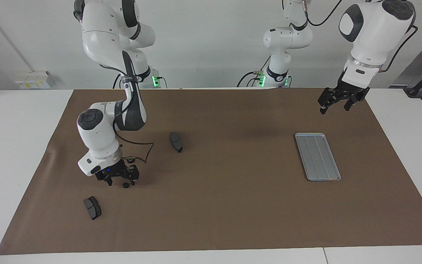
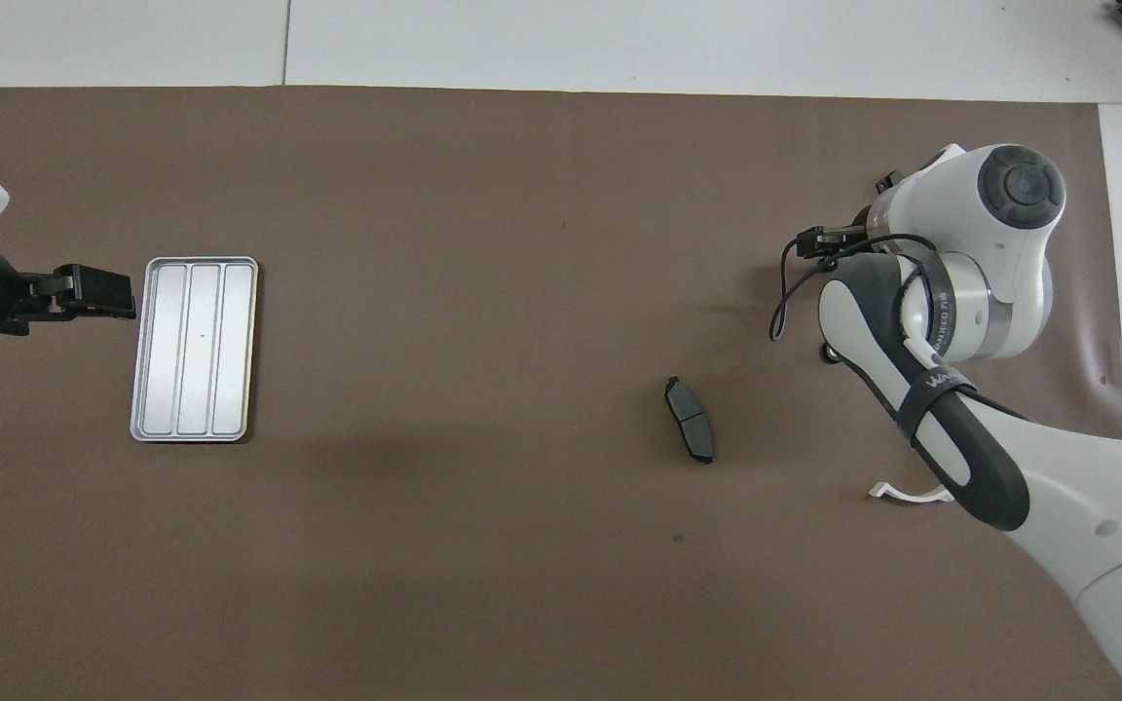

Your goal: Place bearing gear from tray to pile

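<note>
A small dark bearing gear [image 1: 125,185] lies on the brown mat just under my right gripper [image 1: 120,181], whose fingers stand open on either side of it and hold nothing. A second small gear [image 1: 131,158] sits on the mat beside the right wrist, nearer to the robots. The pile around them is two dark brake pads [image 1: 176,142] [image 1: 92,207] and a white half-ring bracket [image 2: 912,494]. The silver tray [image 1: 318,157] lies bare toward the left arm's end. My left gripper [image 1: 333,106] hangs open and waits over the mat beside the tray [image 2: 194,349].
The brown mat [image 1: 233,205] covers most of the white table. A black cable [image 1: 143,145] loops from the right wrist just above the mat. In the overhead view the right arm [image 2: 951,312] hides the released gear and most of one pad.
</note>
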{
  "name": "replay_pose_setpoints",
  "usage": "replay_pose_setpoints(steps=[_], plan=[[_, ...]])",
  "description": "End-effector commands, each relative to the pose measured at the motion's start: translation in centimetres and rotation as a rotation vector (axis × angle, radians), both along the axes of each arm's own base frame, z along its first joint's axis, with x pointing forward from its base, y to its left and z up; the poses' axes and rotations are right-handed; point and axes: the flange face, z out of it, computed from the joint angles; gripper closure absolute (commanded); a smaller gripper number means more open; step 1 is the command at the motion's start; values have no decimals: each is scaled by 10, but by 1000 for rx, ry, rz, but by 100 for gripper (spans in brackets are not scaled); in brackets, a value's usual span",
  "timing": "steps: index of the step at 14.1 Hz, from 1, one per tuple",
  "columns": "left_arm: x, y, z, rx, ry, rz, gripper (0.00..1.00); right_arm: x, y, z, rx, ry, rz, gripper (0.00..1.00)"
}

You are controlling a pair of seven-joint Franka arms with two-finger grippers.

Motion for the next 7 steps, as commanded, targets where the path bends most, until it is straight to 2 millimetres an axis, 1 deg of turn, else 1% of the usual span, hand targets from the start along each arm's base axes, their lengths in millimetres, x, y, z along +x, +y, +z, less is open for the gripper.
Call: replay_pose_setpoints(steps=[1, 3, 5, 7], plan=[[-8, 3, 2, -13, -11, 2, 0, -13, -17, 54, 8, 6, -27, 0], [-8, 3, 1, -12, -10, 2, 0, -22, -24, 90, 12, 37, -54, 0], [-8, 3, 2, -12, -11, 0, 0, -33, -37, 123, 15, 40, -74, 0], [-8, 3, 1, -12, -10, 2, 0, -52, -41, 153, 21, 68, -78, 0]])
